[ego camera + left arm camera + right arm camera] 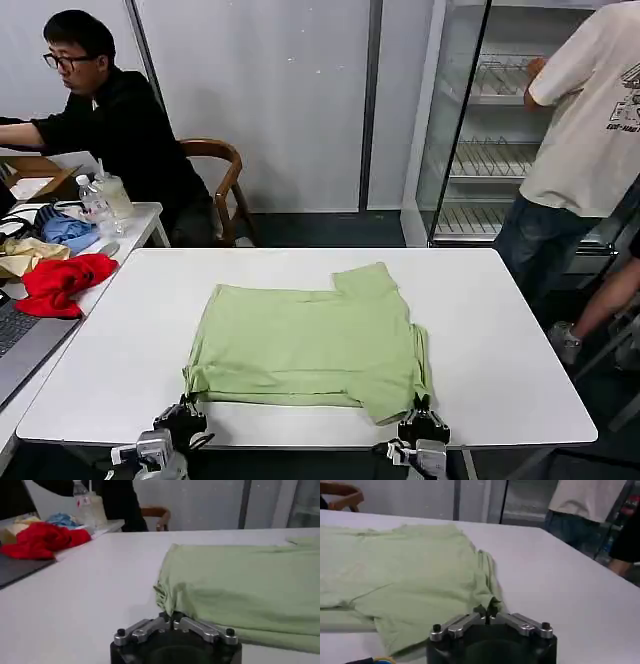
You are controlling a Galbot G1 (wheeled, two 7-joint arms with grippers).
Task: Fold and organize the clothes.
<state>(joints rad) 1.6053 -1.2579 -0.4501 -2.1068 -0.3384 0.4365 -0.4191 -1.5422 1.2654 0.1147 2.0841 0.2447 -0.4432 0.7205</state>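
Observation:
The clothes are one pale light-green shirt (310,345), lying plain face up in the middle of the white table (500,330), its far part folded over with a sleeve tab sticking out toward the back. My left gripper (186,408) is at the shirt's near left corner, shut on a pinch of that fabric (169,616). My right gripper (421,410) is at the near right corner, likewise shut on the bunched fabric at the collar end. The shirt (240,585) (410,570) spreads away from both wrists.
A side table on the left holds a bright red garment (60,282), blue (66,230) and cream (22,256) garments, bottles (98,198) and a laptop (18,340). A wooden chair (222,180) stands behind. A person stands at a glass-door cooler (480,120) at back right.

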